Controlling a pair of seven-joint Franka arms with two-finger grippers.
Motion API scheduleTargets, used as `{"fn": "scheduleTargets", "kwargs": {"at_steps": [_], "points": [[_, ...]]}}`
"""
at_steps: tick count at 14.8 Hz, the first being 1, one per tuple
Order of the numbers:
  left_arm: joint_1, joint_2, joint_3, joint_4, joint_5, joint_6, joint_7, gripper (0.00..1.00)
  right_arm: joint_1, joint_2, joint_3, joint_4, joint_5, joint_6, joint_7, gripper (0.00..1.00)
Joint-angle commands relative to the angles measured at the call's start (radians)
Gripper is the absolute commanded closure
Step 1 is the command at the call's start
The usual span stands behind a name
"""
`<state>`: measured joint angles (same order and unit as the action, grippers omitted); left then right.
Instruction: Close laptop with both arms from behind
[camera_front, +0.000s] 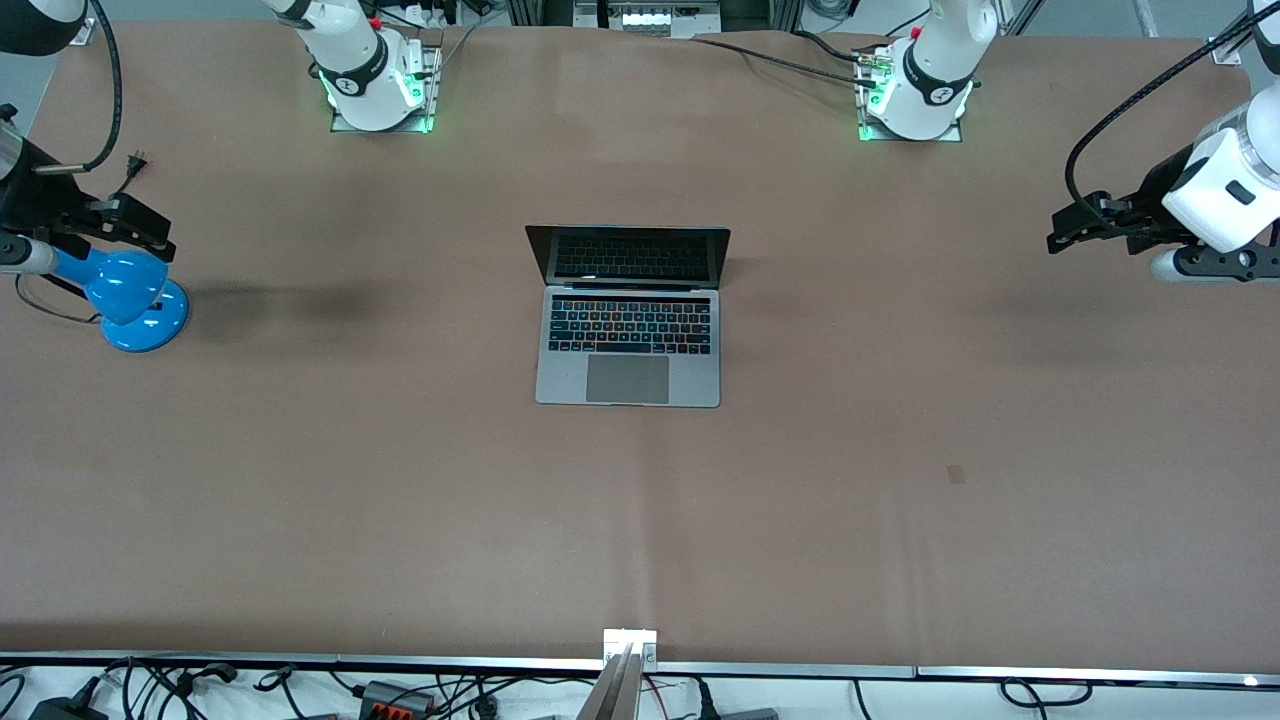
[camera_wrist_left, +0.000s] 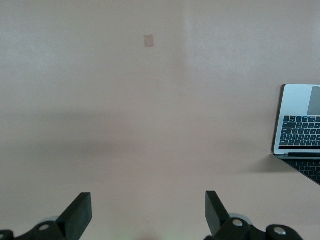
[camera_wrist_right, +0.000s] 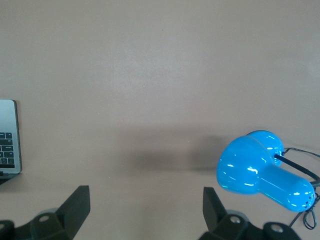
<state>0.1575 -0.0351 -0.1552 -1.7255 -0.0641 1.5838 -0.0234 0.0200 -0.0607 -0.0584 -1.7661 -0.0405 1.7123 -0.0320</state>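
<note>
The silver-grey laptop stands open in the middle of the table, its dark screen upright on the side toward the arm bases. A corner of it shows in the left wrist view and in the right wrist view. My left gripper is open and empty, up over the left arm's end of the table, well apart from the laptop; it also shows in its wrist view. My right gripper is open and empty over the right arm's end of the table, above and to one side of a blue lamp; it also shows in its wrist view.
A blue desk lamp with a black cord stands at the right arm's end of the table, below and to the outer side of the right gripper; it shows in the right wrist view. A small brown tape mark lies on the tabletop.
</note>
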Motion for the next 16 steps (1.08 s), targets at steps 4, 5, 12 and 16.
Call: {"fn": "scheduleTargets", "kwargs": {"at_steps": [4, 5, 12, 16], "points": [[0.017, -0.003, -0.010, 0.012, 0.003, -0.022, 0.008, 0.00, -0.003, -0.027, 0.002, -0.023, 0.007, 0.001, 0.001, 0.00], [0.017, -0.003, -0.010, 0.012, 0.001, -0.022, 0.007, 0.00, -0.002, -0.027, 0.002, -0.023, 0.005, 0.001, 0.000, 0.00], [0.014, -0.002, -0.021, 0.017, -0.002, -0.056, -0.006, 0.00, 0.001, -0.019, 0.003, -0.026, 0.008, -0.005, 0.014, 0.69], [0.011, -0.005, -0.023, 0.026, -0.005, -0.058, 0.002, 0.41, 0.003, -0.016, 0.008, -0.024, 0.008, -0.010, 0.012, 0.97]]}}
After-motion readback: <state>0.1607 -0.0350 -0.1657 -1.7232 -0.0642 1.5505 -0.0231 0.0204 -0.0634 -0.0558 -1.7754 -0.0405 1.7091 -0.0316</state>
